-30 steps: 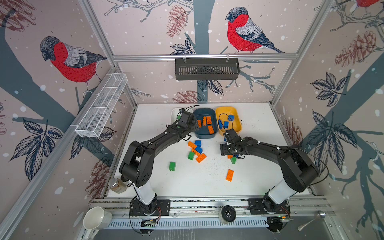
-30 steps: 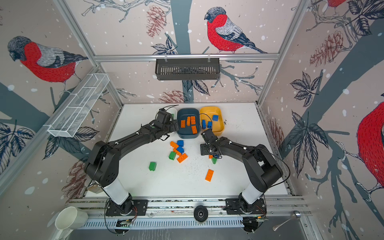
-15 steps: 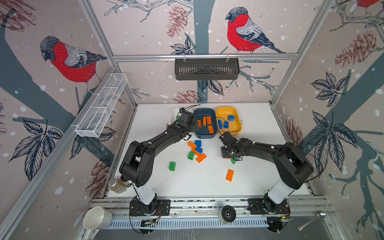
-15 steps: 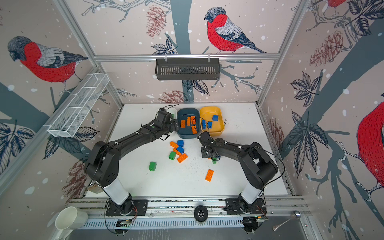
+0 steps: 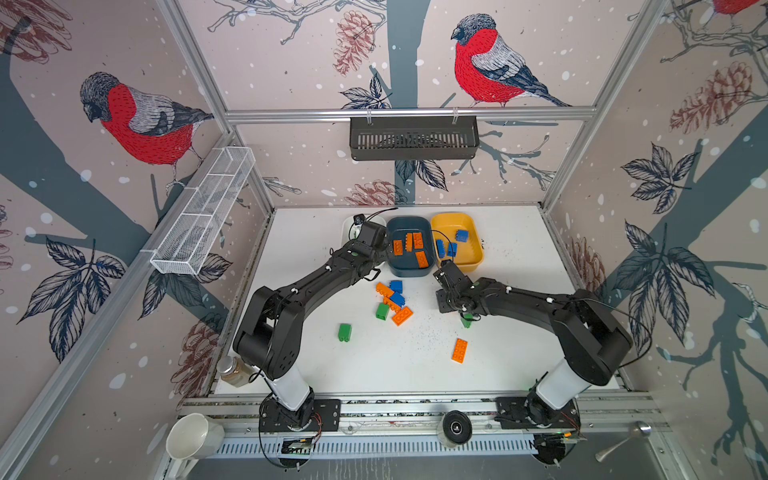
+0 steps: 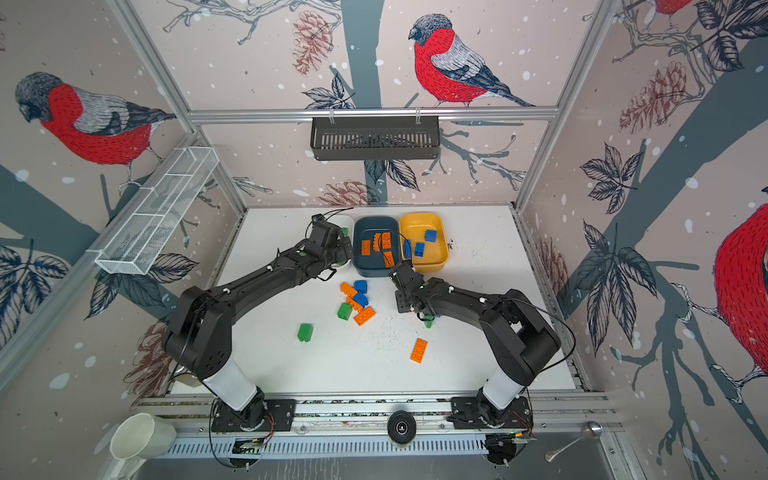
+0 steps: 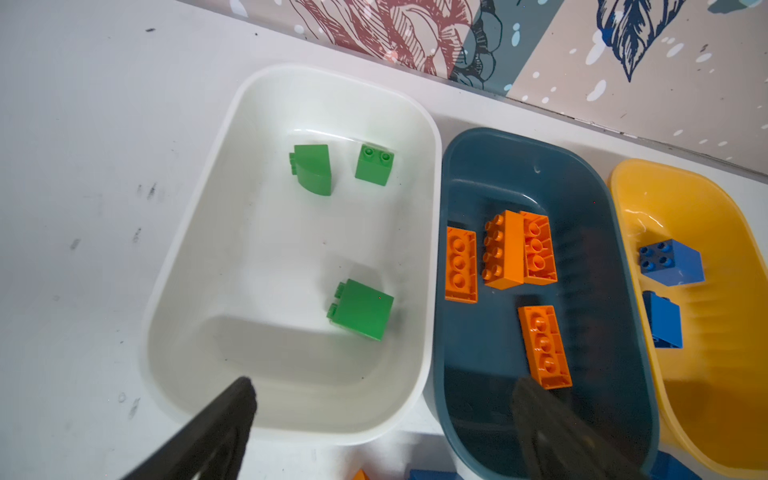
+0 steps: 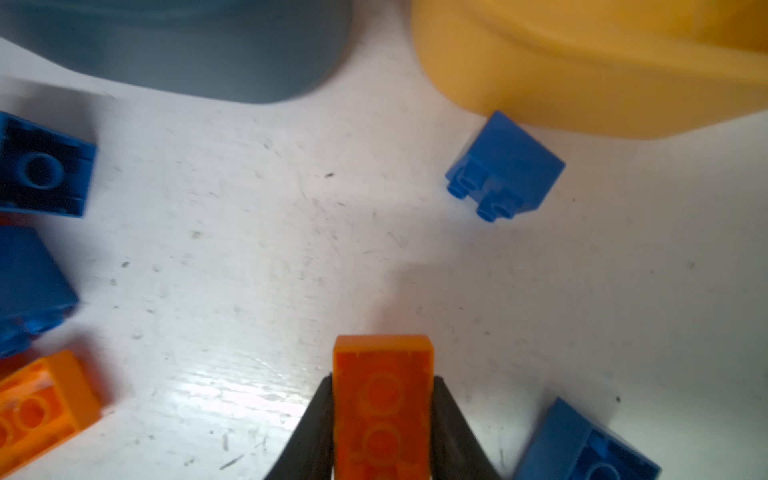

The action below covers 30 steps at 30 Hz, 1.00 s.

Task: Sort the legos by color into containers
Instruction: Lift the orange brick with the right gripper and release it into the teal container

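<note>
My right gripper (image 8: 384,382) is shut on an orange lego (image 8: 382,409), held just above the table in front of the teal tub (image 8: 187,45) and the yellow tub (image 8: 582,62). A loose blue lego (image 8: 505,166) lies close to the yellow tub. My left gripper (image 7: 384,390) is open and holds nothing, above the near rims of the white tub (image 7: 270,257) and the teal tub (image 7: 590,340). The white tub holds three green legos (image 7: 361,309). Several orange legos (image 7: 460,264) lie in the teal tub, and blue ones (image 7: 671,262) in the yellow tub (image 7: 727,374).
Loose legos lie mid-table: a mixed cluster (image 5: 392,299), a green one (image 5: 344,332), an orange one (image 5: 459,350) and a green one (image 5: 466,321) under the right arm. A black slotted basket (image 5: 413,137) and a wire tray (image 5: 203,216) hang on the walls.
My right gripper has shut on the orange lego and moved a little toward the tubs. The left arm has moved a little.
</note>
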Motion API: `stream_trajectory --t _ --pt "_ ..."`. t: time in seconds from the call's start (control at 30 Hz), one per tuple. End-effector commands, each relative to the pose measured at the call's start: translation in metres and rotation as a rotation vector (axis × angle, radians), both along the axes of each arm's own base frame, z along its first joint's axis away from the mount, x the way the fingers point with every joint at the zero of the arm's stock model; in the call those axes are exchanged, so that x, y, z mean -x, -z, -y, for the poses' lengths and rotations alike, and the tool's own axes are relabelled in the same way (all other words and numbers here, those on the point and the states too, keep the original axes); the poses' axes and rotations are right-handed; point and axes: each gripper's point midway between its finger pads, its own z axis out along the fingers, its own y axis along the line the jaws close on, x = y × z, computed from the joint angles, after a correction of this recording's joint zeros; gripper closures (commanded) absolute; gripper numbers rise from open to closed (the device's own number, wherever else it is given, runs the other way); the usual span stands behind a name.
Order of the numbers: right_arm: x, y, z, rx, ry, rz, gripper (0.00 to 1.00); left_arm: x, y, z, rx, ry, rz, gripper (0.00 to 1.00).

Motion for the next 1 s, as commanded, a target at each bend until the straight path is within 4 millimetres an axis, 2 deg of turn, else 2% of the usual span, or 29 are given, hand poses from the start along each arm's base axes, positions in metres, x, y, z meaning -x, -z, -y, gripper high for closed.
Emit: stream_trajectory --t 0.0,0.13,0.3,0.37,0.57,0.8,0.87,0.97 --pt "-0.014 -0.022 -0.021 -0.099 -0.026 0.077 0.70 0.005 -0.001 -0.011 -0.037 -0.031 0.003 0.03" --pt "-0.030 -0.047 -0.040 -0.193 -0.053 0.152 0.71 0.012 0.004 -0.015 -0.035 -0.037 -0.014 0.03" --pt "-0.067 -0.083 -0.072 -0.322 -0.068 0.239 0.71 0.026 0.014 -0.015 -0.010 -0.031 -0.066 0.03" --pt "-0.080 -0.088 -0.086 -0.352 -0.083 0.255 0.71 0.030 0.018 -0.014 0.003 -0.024 -0.080 0.03" --pt "-0.121 -0.079 -0.113 -0.360 -0.102 0.237 0.71 0.039 0.025 -0.020 -0.009 -0.033 -0.115 0.03" --pt "-0.164 -0.062 -0.124 -0.353 -0.072 0.229 0.68 0.051 0.034 -0.018 0.032 -0.024 -0.147 0.03" --pt "-0.169 -0.060 -0.126 -0.335 -0.067 0.225 0.61 0.054 0.036 -0.017 0.045 -0.019 -0.156 0.03" --pt "-0.166 -0.065 -0.126 -0.327 -0.089 0.232 0.48 0.059 0.041 -0.019 0.048 -0.027 -0.167 0.03"
